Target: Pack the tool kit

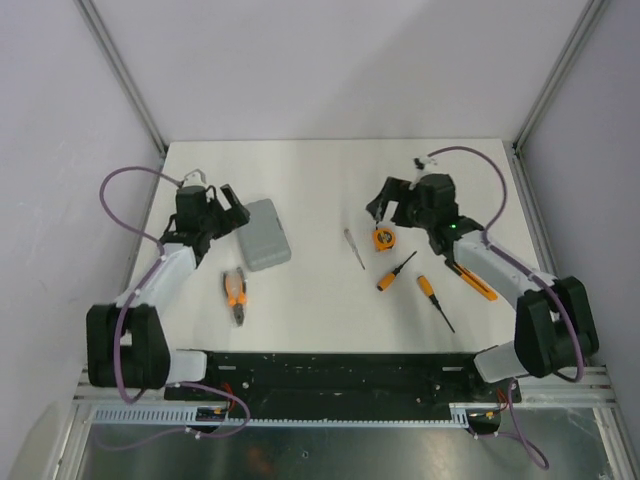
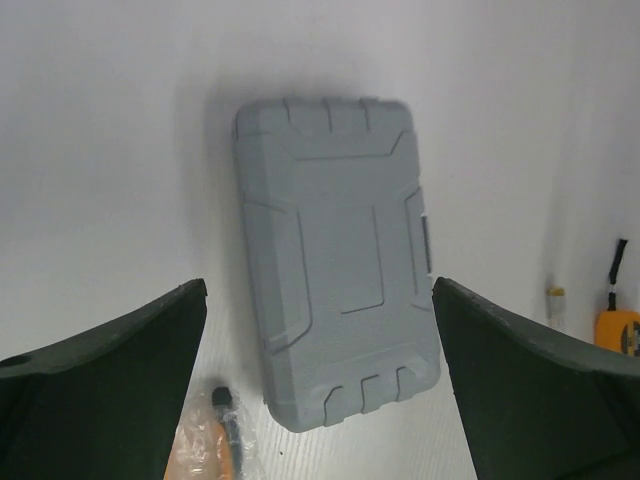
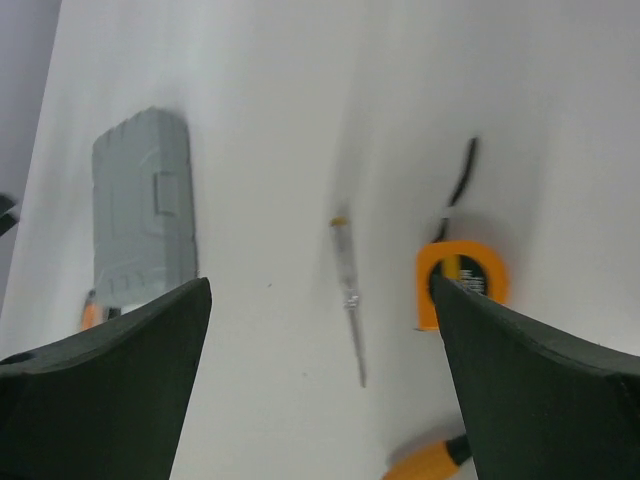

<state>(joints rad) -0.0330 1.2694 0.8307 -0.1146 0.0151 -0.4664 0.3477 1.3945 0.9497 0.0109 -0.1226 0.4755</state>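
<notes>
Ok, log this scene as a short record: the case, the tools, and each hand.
case: grey case, lid shut, on the table, left of centre
near the case: pliers
right half: tape measure, thin clear screwdriver, two orange-handled screwdrivers, knife partly under the right arm
left hand: open, empty, facing the case
right hand: open, empty, by the tape measure
packed: nothing yet

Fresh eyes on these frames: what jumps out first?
The grey case lies shut on the left, with the open left gripper facing it. Nothing is packed: the pliers lie near the case, the tape measure lies by the open right gripper, and the screwdrivers lie near it.
</notes>
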